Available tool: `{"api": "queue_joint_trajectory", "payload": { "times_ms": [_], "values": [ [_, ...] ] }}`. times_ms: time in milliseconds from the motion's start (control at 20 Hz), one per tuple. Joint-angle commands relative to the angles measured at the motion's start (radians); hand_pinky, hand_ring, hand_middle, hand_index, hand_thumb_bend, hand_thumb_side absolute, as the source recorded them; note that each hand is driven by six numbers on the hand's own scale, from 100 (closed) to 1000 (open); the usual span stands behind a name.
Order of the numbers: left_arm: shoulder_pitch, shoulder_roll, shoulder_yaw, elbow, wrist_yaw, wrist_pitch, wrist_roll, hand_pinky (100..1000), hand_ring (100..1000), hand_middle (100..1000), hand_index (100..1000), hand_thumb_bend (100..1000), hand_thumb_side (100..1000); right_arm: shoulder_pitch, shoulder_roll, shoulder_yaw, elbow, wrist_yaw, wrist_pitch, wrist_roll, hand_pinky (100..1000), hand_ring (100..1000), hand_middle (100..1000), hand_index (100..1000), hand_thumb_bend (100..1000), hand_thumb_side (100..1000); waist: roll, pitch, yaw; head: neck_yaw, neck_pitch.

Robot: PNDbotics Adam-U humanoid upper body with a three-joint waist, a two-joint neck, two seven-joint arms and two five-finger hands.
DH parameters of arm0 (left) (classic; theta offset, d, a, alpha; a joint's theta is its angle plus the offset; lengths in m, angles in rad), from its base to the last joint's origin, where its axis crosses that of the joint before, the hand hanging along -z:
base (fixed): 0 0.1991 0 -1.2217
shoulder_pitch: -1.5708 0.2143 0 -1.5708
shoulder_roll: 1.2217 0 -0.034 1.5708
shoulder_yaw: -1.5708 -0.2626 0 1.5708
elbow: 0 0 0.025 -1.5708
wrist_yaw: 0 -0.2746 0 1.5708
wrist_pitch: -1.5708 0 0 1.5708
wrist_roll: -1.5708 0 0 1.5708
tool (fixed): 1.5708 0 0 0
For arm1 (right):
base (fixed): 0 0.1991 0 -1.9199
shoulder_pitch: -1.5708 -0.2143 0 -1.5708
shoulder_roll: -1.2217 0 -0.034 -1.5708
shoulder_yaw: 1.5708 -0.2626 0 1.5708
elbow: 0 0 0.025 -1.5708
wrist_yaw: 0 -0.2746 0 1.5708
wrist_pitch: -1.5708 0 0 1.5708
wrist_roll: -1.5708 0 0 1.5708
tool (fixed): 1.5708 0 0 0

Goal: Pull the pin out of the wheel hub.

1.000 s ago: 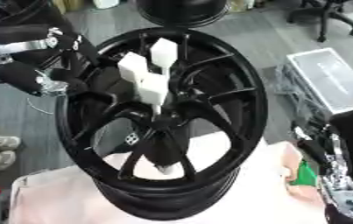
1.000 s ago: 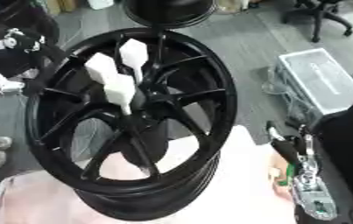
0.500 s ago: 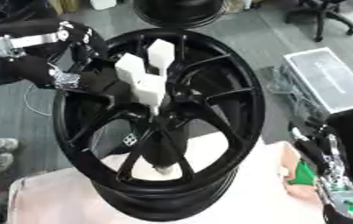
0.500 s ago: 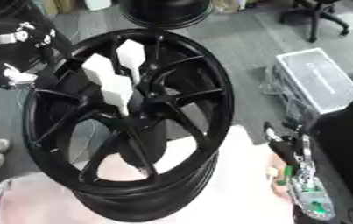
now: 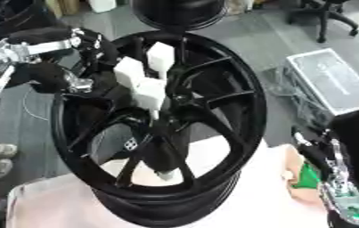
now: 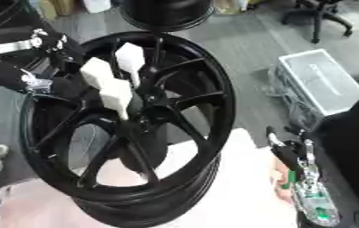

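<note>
A black wheel [image 5: 159, 133] stands tilted on the pale cloth-covered desk [image 5: 237, 196], its spoked face turned up toward the camera. Three white block-headed pins [image 5: 144, 84] rise from the hub region near the centre of the spokes; their long axes run outward from the wheel face, toward the viewer and slightly upward. The nearest, a white block on a thin stem [image 5: 151, 94], sits just above the hub centre; the other two [image 5: 160, 55] stand behind it toward the upper rim.

The left robot hand [image 5: 85, 67] enters from the upper left, overlapping the wheel's upper-left rim, its fingers curled near the rim; whether they clasp the rim or merely hover cannot be told. The pins lie to this hand's right and slightly below, near but apart from it. The right robot hand [image 6: 295, 156] rests low at the right edge beside the desk, well apart from the wheel, fingers relaxed and holding nothing.

The left robot hand is plainly the nearer, so the likely next move is a short reach rightward across the spokes, closing on a white block and drawing it along its stem axis.
</note>
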Motion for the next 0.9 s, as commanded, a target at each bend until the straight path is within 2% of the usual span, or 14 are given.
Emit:
{"api": "queue_joint_trajectory", "payload": {
  "times_ms": [50,300,900],
  "values": [
    [-0.03,-0.003,0.017,0.004,-0.014,-0.129,-0.115,565,565,829,814,392,714,-0.009,-0.01,0.005,-0.009,0.002,-0.002,0.007,426,459,777,860,342,264,-0.002,-0.008,-0.003,0.017,0.004],
    [-0.04,-0.018,0.018,0.014,-0.025,-0.138,-0.113,567,568,842,825,392,712,-0.012,-0.01,0.007,-0.009,0.001,-0.002,0.01,426,456,776,860,340,264,0.0,-0.003,-0.006,0.049,0.007],
    [-0.062,-0.028,0.027,0.021,-0.063,-0.148,-0.067,572,573,859,837,392,689,-0.013,-0.009,0.012,-0.007,-0.001,-0.003,0.016,426,453,776,860,336,263,0.002,-0.002,-0.013,0.07,0.008]
  ]
}}
